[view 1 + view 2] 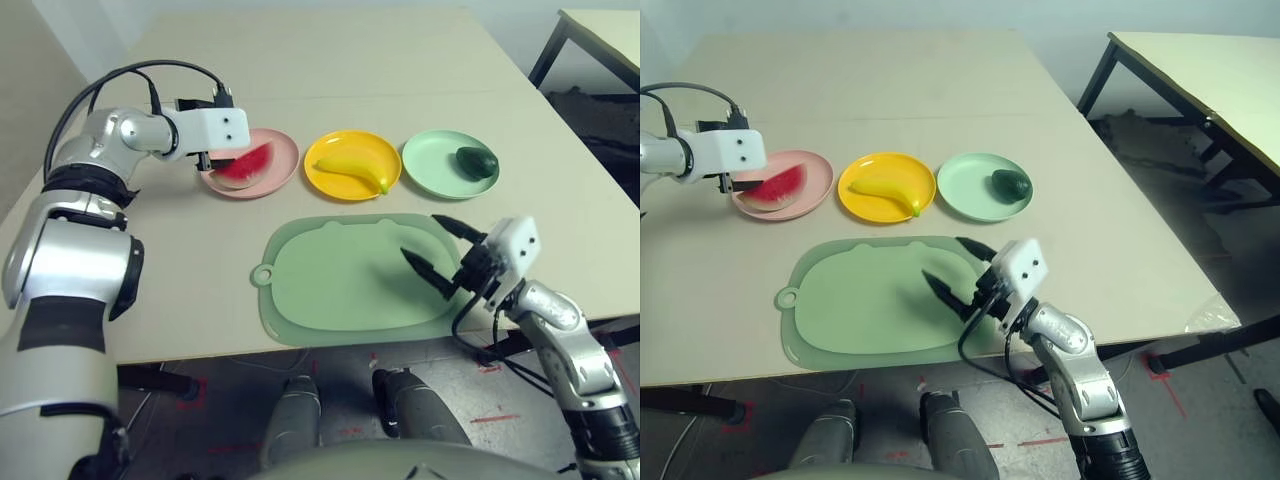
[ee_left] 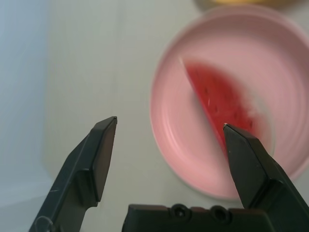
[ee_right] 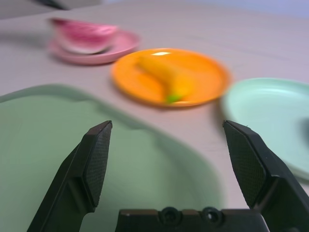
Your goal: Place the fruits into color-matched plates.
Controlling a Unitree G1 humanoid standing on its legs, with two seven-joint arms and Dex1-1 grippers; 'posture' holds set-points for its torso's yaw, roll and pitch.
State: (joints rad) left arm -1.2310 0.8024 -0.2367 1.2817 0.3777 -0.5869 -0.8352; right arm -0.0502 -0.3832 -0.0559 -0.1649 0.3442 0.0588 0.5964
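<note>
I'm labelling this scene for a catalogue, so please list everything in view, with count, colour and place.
watermelon wedge: 1, red with pale rind, on the pink plate
banana: 1, yellow, on the yellow plate
avocado: 1, dark green, on the mint plate
plates: 3, in a row: pink, yellow, mint
cutting mat: 1, green, nearer the robot than the plates
table: 1, pale, under all of these
second table: 1, pale top, dark legs, off to the right
left gripper: 1, black fingers, open, at the pink plate
right gripper: 1, black fingers, open, over the mat
arms: 2, silver, one each side
</note>
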